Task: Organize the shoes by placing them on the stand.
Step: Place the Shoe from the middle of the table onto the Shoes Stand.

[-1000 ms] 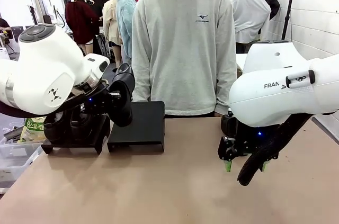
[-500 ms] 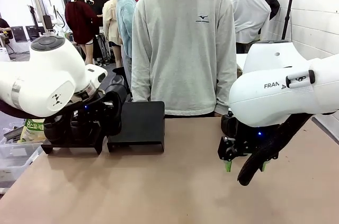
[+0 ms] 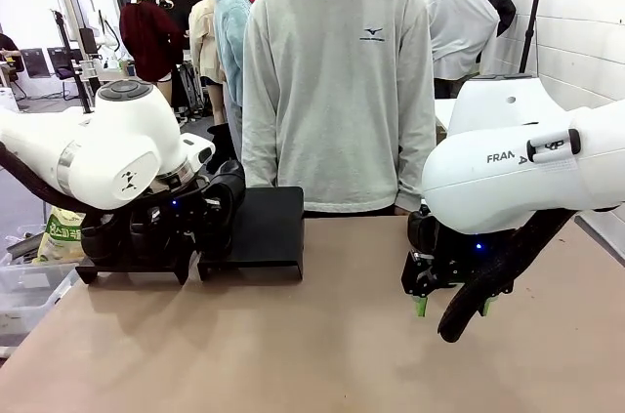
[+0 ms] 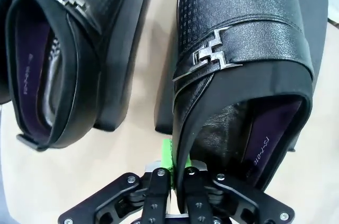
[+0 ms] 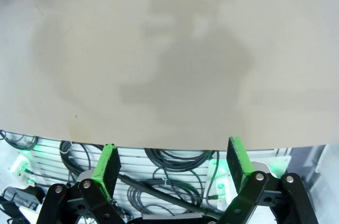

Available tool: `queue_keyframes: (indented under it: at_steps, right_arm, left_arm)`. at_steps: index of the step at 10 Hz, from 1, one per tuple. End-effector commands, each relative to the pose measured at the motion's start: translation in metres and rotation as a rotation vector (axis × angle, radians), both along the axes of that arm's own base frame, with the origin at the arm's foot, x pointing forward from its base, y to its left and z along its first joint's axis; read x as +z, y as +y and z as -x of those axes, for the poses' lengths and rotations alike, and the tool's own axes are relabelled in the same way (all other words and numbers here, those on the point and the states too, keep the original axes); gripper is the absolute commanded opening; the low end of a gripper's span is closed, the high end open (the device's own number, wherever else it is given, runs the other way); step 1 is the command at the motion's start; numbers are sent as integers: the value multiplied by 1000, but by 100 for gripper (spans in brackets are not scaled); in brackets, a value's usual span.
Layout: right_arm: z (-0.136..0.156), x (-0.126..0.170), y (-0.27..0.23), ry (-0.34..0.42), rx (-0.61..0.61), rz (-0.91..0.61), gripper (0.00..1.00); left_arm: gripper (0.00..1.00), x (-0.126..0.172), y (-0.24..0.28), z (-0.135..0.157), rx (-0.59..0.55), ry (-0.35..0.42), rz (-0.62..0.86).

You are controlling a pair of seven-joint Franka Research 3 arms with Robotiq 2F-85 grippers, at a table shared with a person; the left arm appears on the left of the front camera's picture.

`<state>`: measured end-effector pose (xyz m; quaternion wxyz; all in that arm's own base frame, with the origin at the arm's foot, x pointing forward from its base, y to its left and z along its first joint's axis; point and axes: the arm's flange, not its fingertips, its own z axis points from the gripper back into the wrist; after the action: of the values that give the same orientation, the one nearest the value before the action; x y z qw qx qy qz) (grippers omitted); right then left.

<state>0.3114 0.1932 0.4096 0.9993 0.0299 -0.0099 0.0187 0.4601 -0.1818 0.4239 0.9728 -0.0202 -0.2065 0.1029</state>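
A: Front: left arm (image 3: 107, 154) bowed low over the black stands (image 3: 269, 223), a shoe (image 3: 223, 200) at its tip. Right gripper (image 3: 451, 308) hangs above the table (image 3: 322, 335), pads (image 3: 420, 308) well apart, empty.
B: Left wrist: left gripper (image 4: 175, 155) pinched tight on that shoe's heel rim; embossed leather, metal buckle strap, purple lining. It's over one stand; second shoe (image 4: 58, 60) lies on the neighbouring one.
A: Right wrist: green pads spread, matte tan tabletop beyond.

shoe (image 4: 53, 60) on stand (image 4: 130, 33), second shoe (image 4: 238, 49) seemingly alongside
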Motion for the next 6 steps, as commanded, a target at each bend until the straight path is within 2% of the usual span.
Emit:
queue_keyframes:
  at_steps: [1,6]
  right_arm:
    - [0,1,0,7,5,-9,100]
    - [0,1,0,7,5,-9,100]
  left_arm:
    - [0,-3,-11,-12,-5,-53,4]
    - [0,-20,-12,-27,-8,-54,-22]
